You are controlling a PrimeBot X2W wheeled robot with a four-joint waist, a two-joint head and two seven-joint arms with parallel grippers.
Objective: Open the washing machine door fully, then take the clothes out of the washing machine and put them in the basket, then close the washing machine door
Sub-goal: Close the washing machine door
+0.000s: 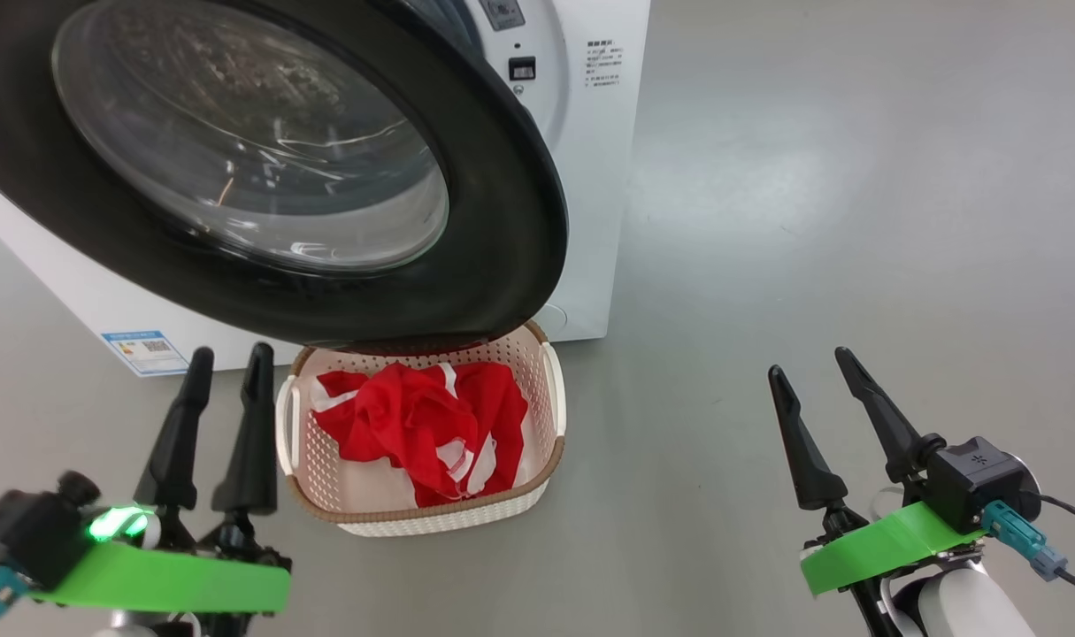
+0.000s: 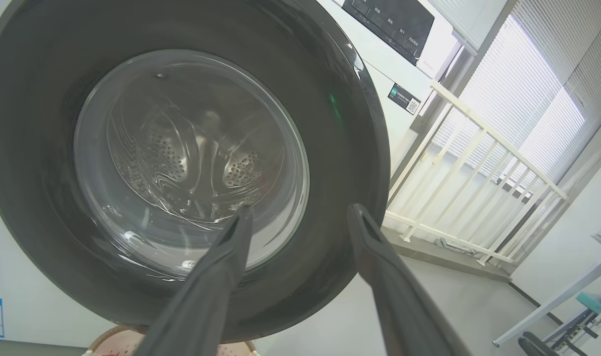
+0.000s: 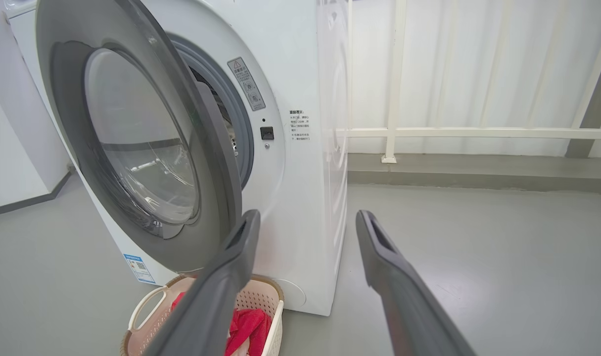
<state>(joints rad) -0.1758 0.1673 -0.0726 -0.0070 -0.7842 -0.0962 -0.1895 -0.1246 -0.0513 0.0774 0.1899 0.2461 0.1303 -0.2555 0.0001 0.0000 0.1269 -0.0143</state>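
From the head view, we are looking down at the big round washing machine door [image 1: 263, 168]. It is standing partly open, and its black bottom edge is hanging over the back of the basket [image 1: 440, 520]. The basket is sitting on the grey floor [image 1: 811, 177], right in front of the white washing machine [image 1: 590, 177]. The red clothes [image 1: 413, 416] are lying in a heap inside the basket. The left gripper [image 1: 232, 354] is hovering just beside the basket's left handle. Its two dark fingers are standing apart and are holding nothing. The right gripper [image 1: 809, 363] is hovering well away on the other side, over bare floor. Its fingers are spreading wide too, and nothing is sitting between them. From the left wrist view, we are looking up at the door from close by. We are seeing the steel drum [image 2: 191, 163] through the glass. The left fingers are pointing at the door's lower rim, and we cannot tell if they are touching it. A white railing [image 2: 478, 163] is standing past the machine. From the right wrist view, we are seeing the door from the side, swinging out from the grey seal [image 3: 238, 128]. The basket with the red clothes is sitting under the door, and the right fingers are gaping wide with nothing in them.
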